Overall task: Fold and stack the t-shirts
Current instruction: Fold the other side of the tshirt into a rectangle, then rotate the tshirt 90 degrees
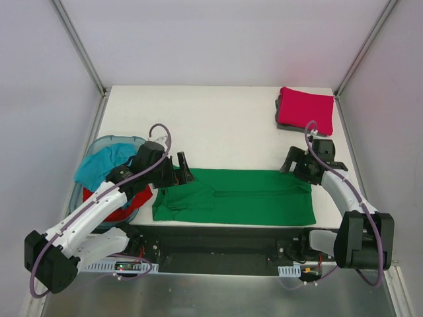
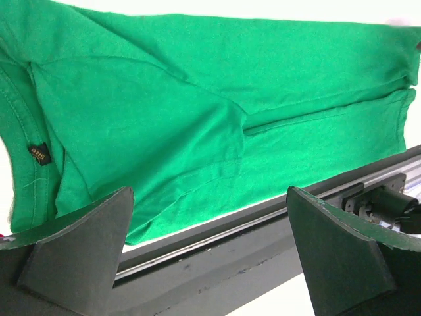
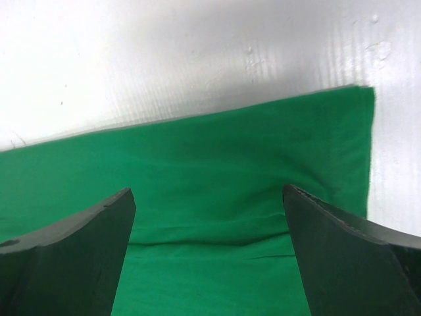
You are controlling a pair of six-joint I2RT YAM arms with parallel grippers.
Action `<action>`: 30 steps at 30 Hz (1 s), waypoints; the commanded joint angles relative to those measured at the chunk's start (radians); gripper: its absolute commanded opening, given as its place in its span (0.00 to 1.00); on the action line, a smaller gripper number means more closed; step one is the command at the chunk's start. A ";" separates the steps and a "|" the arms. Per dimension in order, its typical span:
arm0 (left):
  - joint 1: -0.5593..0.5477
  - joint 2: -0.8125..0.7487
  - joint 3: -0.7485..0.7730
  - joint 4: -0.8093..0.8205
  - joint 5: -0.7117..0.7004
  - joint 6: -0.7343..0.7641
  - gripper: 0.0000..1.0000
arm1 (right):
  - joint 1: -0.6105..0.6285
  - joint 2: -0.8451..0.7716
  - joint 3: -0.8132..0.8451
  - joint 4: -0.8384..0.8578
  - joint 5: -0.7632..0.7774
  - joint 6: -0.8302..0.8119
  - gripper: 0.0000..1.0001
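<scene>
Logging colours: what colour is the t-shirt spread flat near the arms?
Bright green cloth t-shirt, clearest in left wrist view.

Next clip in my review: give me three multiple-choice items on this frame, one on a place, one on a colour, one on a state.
1. Where is the folded crimson-pink t-shirt?
A. In the middle of the table
B. At the table's far right corner, on a dark grey t-shirt
C. Hanging off the near edge

2. What colour is the t-shirt spread along the table's near edge?
A. Teal
B. Red
C. Bright green

3. How do the left gripper and right gripper stand?
A. Both open, holding nothing
B. Both shut on cloth
C. Left shut, right open

Key: B, it tops the corner stack; C, the bright green t-shirt lies flat there; A, both wrist views show fingers wide apart above the cloth.
</scene>
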 commanded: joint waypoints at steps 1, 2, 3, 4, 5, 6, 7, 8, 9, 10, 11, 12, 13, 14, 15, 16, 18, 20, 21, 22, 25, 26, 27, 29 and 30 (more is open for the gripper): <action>-0.008 0.034 0.053 -0.044 -0.013 0.009 0.99 | -0.002 -0.037 -0.030 0.045 -0.108 -0.005 0.96; -0.008 0.066 0.061 -0.033 -0.007 -0.002 0.99 | -0.002 -0.040 -0.036 0.048 -0.138 0.000 0.96; -0.010 0.105 0.064 -0.016 0.010 -0.010 0.99 | -0.001 -0.041 -0.047 0.052 -0.161 0.003 0.96; -0.011 0.141 0.061 0.019 0.023 -0.020 0.99 | -0.001 -0.041 -0.055 0.062 -0.188 0.008 0.96; -0.013 0.184 0.049 0.060 0.036 -0.033 0.99 | 0.001 -0.038 -0.062 0.066 -0.198 0.011 0.96; -0.011 0.232 0.043 0.111 0.033 -0.042 0.99 | 0.002 -0.034 -0.064 0.074 -0.198 0.012 0.96; -0.008 0.275 0.044 0.152 0.016 -0.051 0.99 | 0.002 -0.023 -0.064 0.075 -0.192 0.015 0.96; 0.001 0.345 0.061 0.174 0.013 -0.062 0.99 | 0.002 -0.011 -0.058 0.072 -0.189 0.015 0.96; 0.012 0.404 0.084 0.195 0.034 -0.060 0.99 | 0.002 0.008 -0.050 0.071 -0.188 0.011 0.96; 0.027 0.453 0.117 0.208 0.037 -0.056 0.99 | 0.002 0.026 -0.046 0.069 -0.185 0.009 0.96; 0.033 0.503 0.150 0.208 0.028 -0.066 0.99 | 0.002 0.041 -0.043 0.069 -0.179 0.009 0.96; 0.039 0.545 0.180 0.217 0.030 -0.065 0.99 | 0.002 0.058 -0.039 0.071 -0.169 0.009 0.96; 0.042 0.592 0.205 0.217 0.021 -0.064 0.99 | 0.002 0.072 -0.038 0.060 -0.156 0.011 0.96; 0.049 0.641 0.226 0.218 0.011 -0.064 0.99 | 0.002 0.089 -0.032 0.048 -0.133 0.015 0.96; 0.058 0.683 0.251 0.218 0.031 -0.059 0.99 | 0.002 0.107 -0.021 0.028 -0.115 0.021 0.96; 0.068 0.732 0.279 0.218 0.049 -0.054 0.99 | 0.002 0.126 -0.009 -0.001 -0.106 0.024 0.96; 0.087 0.821 0.340 0.218 0.080 -0.047 0.99 | 0.002 0.159 0.022 -0.044 -0.118 0.038 0.96; 0.102 0.905 0.413 0.214 0.042 -0.047 0.99 | 0.004 0.176 0.020 -0.037 -0.155 0.057 0.96; 0.114 0.959 0.459 0.209 0.031 -0.047 0.99 | 0.007 0.175 0.017 -0.037 -0.165 0.066 0.96; 0.134 0.996 0.504 0.199 0.036 -0.057 0.99 | 0.010 0.167 0.013 -0.035 -0.164 0.074 0.96; 0.164 1.109 0.674 0.186 0.068 -0.071 0.99 | 0.015 0.131 -0.015 -0.052 -0.144 0.098 0.96; 0.168 1.155 0.769 0.180 0.051 -0.079 0.99 | 0.039 0.117 -0.032 -0.056 -0.144 0.106 0.96; 0.176 1.201 0.856 0.176 0.045 -0.079 0.99 | 0.053 0.103 -0.048 -0.066 -0.150 0.113 0.96; 0.190 1.330 1.046 0.134 0.065 -0.106 0.99 | 0.093 0.071 -0.087 -0.084 -0.150 0.139 0.96; 0.197 1.385 1.129 0.131 0.094 -0.126 0.99 | 0.117 0.055 -0.110 -0.086 -0.162 0.173 0.96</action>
